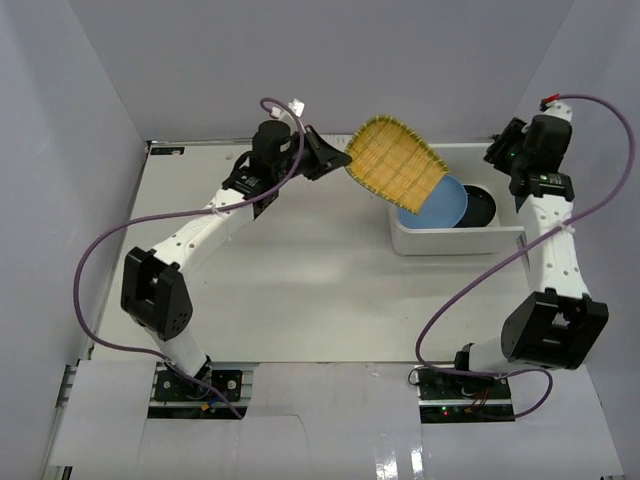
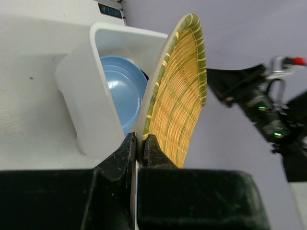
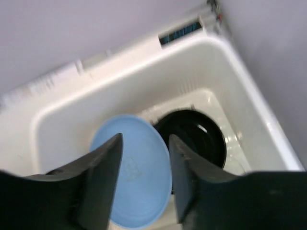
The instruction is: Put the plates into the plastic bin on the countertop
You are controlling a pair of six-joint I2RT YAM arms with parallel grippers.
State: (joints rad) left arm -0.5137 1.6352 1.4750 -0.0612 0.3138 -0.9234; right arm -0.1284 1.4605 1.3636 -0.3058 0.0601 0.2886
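Observation:
A squarish woven bamboo plate (image 1: pixel 396 165) hangs on edge above the left end of the white plastic bin (image 1: pixel 455 240). My left gripper (image 1: pixel 340 160) is shut on its left rim. The left wrist view shows the black fingers (image 2: pixel 139 139) pinching the bamboo plate (image 2: pixel 180 96) just beside the bin wall (image 2: pixel 86 91). Inside the bin a light blue plate (image 1: pixel 440 208) leans against a glossy black plate (image 1: pixel 478 205). My right gripper (image 3: pixel 145 139) stands open above the blue plate (image 3: pixel 139 167) and the black plate (image 3: pixel 196 139), holding nothing.
The bin sits at the back right of the white countertop (image 1: pixel 300 270), close to the pale grey walls (image 1: pixel 80 120). My right arm (image 2: pixel 259 105) hovers just past the bamboo plate. Purple cables (image 1: pixel 100 260) loop beside both arms.

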